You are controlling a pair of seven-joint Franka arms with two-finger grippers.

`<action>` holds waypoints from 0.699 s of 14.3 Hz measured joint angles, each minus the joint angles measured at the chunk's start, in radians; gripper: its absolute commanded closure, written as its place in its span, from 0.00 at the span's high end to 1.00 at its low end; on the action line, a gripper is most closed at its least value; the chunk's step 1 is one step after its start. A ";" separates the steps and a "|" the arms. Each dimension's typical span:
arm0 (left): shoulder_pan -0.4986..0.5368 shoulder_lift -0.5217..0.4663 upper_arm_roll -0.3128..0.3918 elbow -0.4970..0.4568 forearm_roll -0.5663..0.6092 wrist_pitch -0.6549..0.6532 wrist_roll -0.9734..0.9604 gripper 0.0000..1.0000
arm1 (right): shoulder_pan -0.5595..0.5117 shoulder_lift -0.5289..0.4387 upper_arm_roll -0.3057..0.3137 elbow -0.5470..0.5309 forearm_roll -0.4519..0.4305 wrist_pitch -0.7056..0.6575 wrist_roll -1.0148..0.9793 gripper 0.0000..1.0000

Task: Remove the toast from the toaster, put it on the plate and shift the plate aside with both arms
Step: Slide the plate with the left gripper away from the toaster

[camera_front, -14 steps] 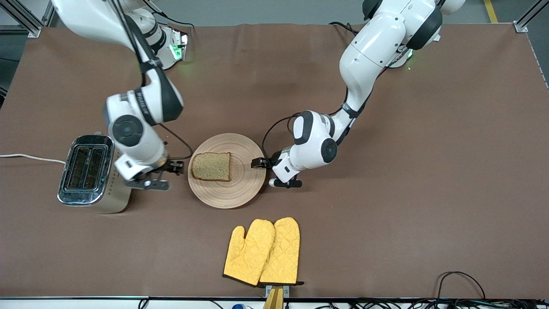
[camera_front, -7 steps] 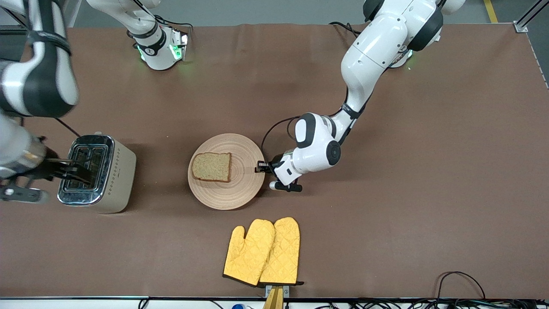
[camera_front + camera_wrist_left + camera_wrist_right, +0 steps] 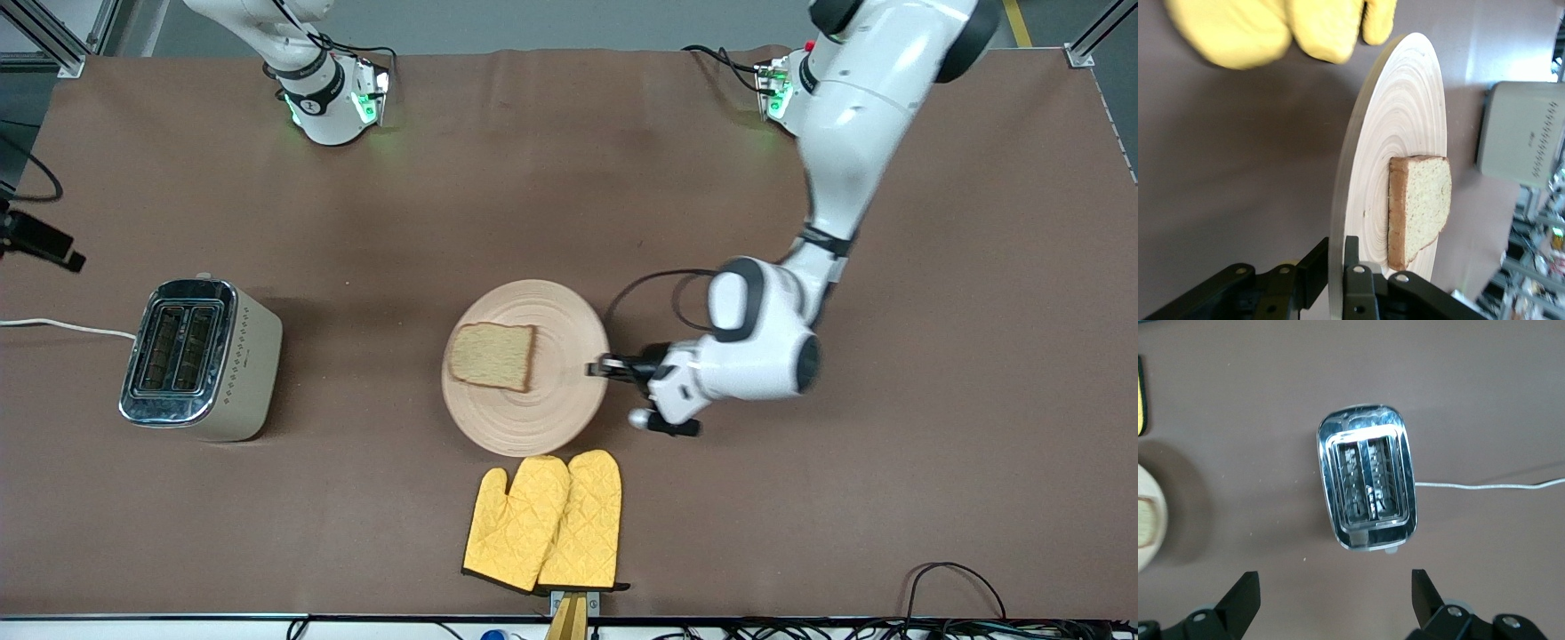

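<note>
The toast (image 3: 492,356) lies flat on the round pale wooden plate (image 3: 533,409). My left gripper (image 3: 601,367) is shut on the plate's rim at the side toward the left arm's end. In the left wrist view one finger is under the rim and one on top, my left gripper (image 3: 1337,257) clamping the plate (image 3: 1405,127), with the toast (image 3: 1425,200) just past it. My right gripper (image 3: 1335,590) is open and empty, high over the table beside the toaster (image 3: 1368,483). In the front view only a black part of it shows at the edge.
The silver toaster (image 3: 197,357) stands at the right arm's end, slots empty, with its cord (image 3: 62,327) trailing off the table. Two yellow oven mitts (image 3: 544,520) lie close to the plate, nearer the front camera.
My right arm swung away from the plate, past the toaster and almost out of the front view. My left gripper carried the plate with the toast toward the left arm's end, closer to the mitts.
</note>
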 measured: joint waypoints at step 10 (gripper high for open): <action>0.599 0.045 0.013 0.002 0.079 -0.454 0.559 0.00 | 0.006 0.005 0.016 -0.018 -0.002 -0.002 0.000 1.00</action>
